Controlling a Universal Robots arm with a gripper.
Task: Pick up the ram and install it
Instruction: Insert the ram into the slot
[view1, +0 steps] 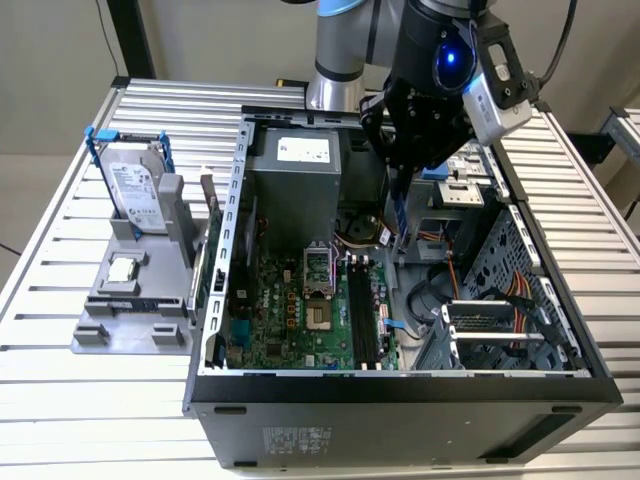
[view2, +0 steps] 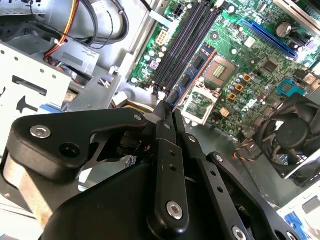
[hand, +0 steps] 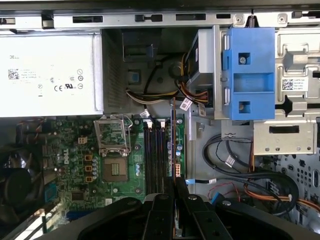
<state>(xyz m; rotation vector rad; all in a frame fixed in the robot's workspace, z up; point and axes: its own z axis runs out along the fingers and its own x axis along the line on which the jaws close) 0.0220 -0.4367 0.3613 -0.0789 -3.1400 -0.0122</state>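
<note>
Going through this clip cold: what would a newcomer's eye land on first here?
First, the black gripper hanging over the open computer case, shut on the ram, a thin stick held edge-on above the long black memory slots of the green motherboard. Next, on the exterior view's left, the silver hard drive standing upright in a grey holder on the slatted table.
</note>
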